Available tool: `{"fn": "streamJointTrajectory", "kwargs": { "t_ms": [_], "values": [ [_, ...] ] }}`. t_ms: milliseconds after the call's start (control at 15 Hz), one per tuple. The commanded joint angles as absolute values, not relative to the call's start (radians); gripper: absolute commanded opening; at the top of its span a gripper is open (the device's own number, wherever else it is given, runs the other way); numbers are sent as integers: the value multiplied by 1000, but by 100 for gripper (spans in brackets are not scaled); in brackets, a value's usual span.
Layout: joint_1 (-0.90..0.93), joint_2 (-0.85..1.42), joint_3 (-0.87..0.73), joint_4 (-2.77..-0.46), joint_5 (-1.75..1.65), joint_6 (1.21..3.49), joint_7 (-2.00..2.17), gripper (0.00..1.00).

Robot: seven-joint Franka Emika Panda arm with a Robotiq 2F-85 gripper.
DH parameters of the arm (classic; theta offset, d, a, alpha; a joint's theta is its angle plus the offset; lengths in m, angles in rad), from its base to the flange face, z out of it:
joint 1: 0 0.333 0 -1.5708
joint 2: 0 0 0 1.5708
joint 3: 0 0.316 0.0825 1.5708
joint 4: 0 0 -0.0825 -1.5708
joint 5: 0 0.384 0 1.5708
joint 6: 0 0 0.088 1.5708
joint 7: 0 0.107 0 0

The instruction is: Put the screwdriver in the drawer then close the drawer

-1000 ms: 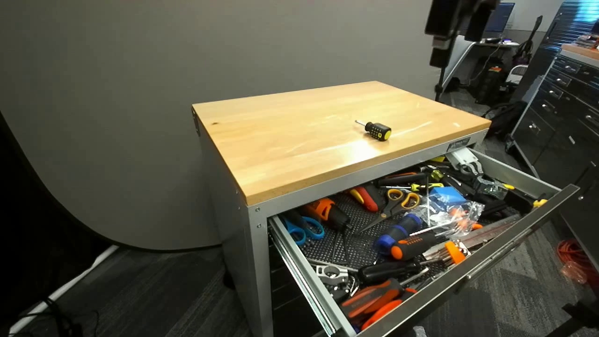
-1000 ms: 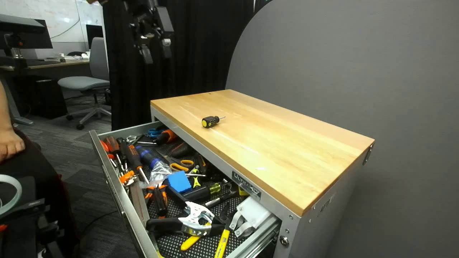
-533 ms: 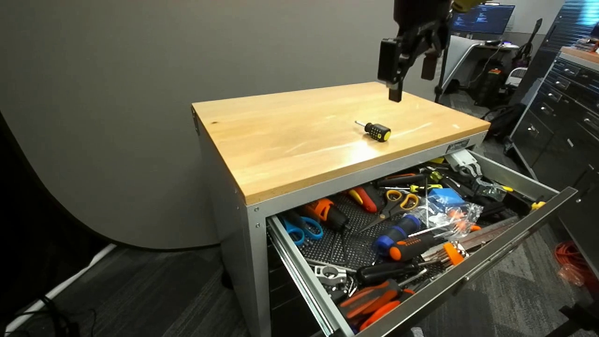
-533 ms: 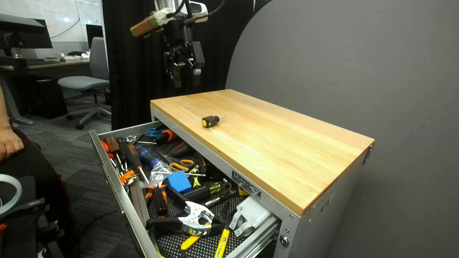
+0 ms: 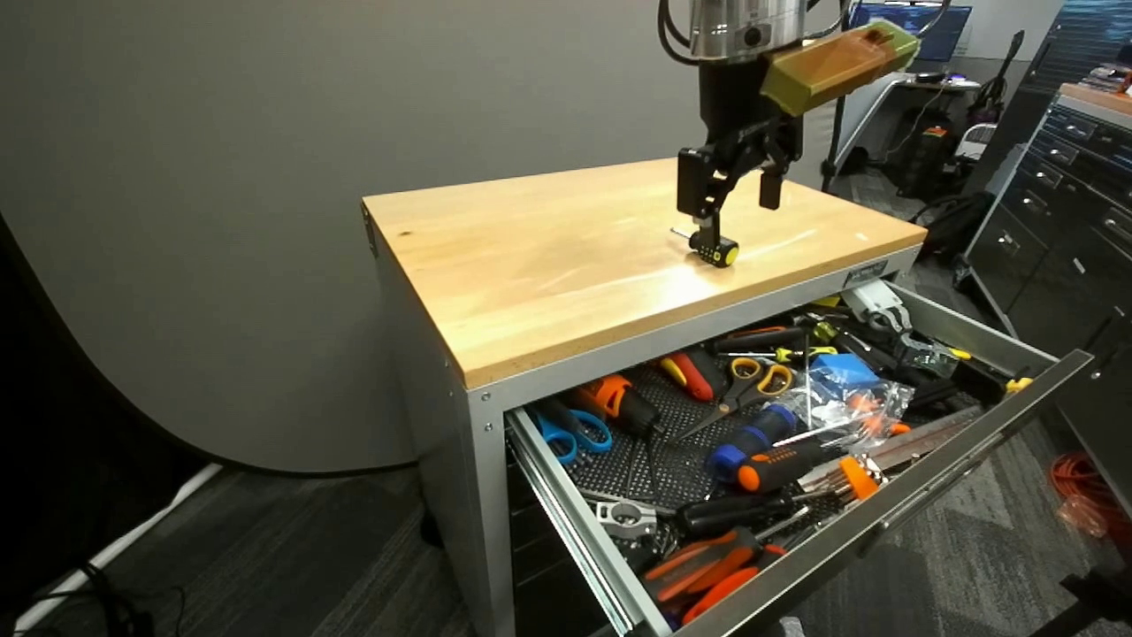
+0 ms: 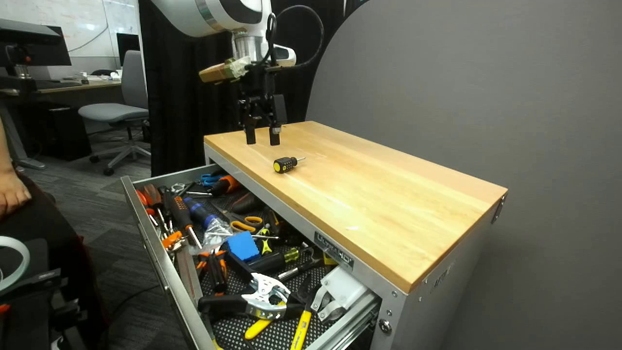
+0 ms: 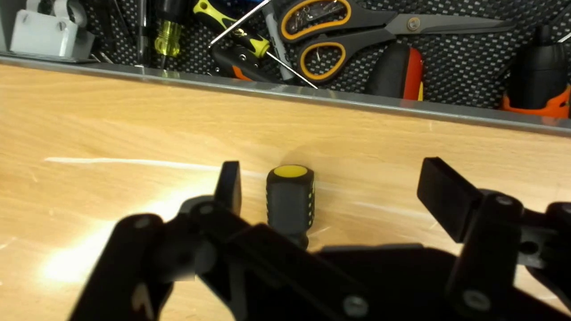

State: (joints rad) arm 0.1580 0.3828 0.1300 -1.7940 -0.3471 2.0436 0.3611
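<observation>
The screwdriver, stubby and black with a yellow end cap, lies on the wooden tabletop in both exterior views (image 5: 718, 251) (image 6: 285, 165). My gripper (image 5: 740, 211) is open and empty above the tabletop; it also shows in an exterior view (image 6: 263, 139). In an exterior view one finger overlaps the screwdriver. In the wrist view the screwdriver's handle (image 7: 290, 200) appears between the open fingers (image 7: 338, 192), nearer the left one, touching neither; its shaft is hidden behind the gripper. The grey drawer is pulled out in both exterior views (image 5: 884, 502) (image 6: 158, 262).
The drawer holds many tools, including orange-handled scissors (image 7: 330, 40), a blue block (image 6: 243, 246), a clamp (image 6: 267, 296) and red-handled pliers (image 5: 703, 566). The wooden tabletop (image 5: 531, 257) stands above the drawer. A person's hand (image 6: 12, 194) shows at an exterior view's edge.
The gripper has come down from high above to just over the tabletop near the screwdriver, its fingers still open. The screwdriver and the drawer have not moved.
</observation>
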Motion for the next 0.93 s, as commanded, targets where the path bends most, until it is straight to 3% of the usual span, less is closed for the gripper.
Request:
{"fn": "streamJointTrajectory", "kwargs": {
  "t_ms": [0,667,800,867],
  "values": [
    [196,423,92,-1752,-319,2101,411,100],
    [277,463,-24,-1785,-407,2309,666,100],
    [278,465,-28,-1786,-409,2308,659,72],
    [279,466,-31,-1789,-409,2311,659,66]
  ]
}}
